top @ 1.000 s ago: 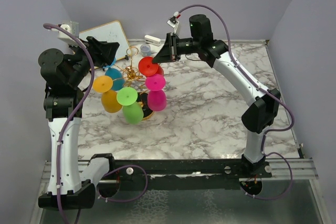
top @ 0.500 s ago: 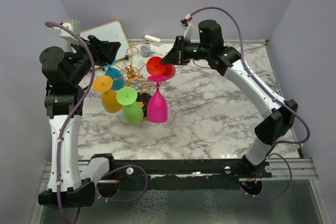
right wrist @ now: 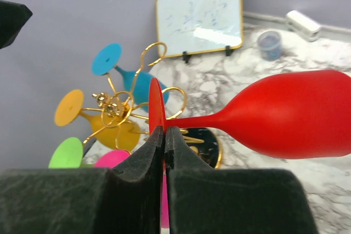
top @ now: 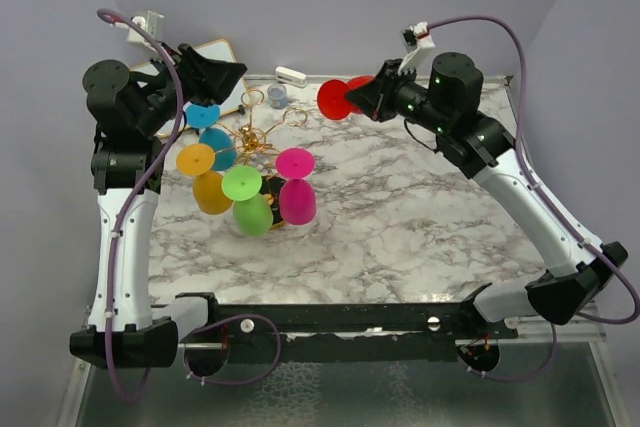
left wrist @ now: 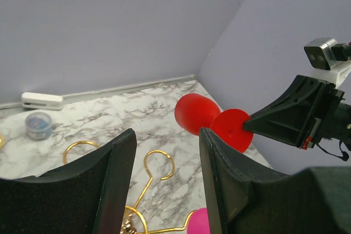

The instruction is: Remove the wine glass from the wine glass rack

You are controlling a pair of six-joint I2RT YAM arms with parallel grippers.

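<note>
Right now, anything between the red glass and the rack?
No. Top view shows only bare marble between the red glass and the rack.

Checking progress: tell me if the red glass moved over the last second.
Yes: the red glass has moved right and back, clear of the gold rack.

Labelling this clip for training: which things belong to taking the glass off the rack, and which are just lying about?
Job: red wine glass; right gripper pinching its foot; wine glass rack; pink glass, green glass, orange glass, blue glass on it.
Lying about: whiteboard; small jar; white block.
</note>
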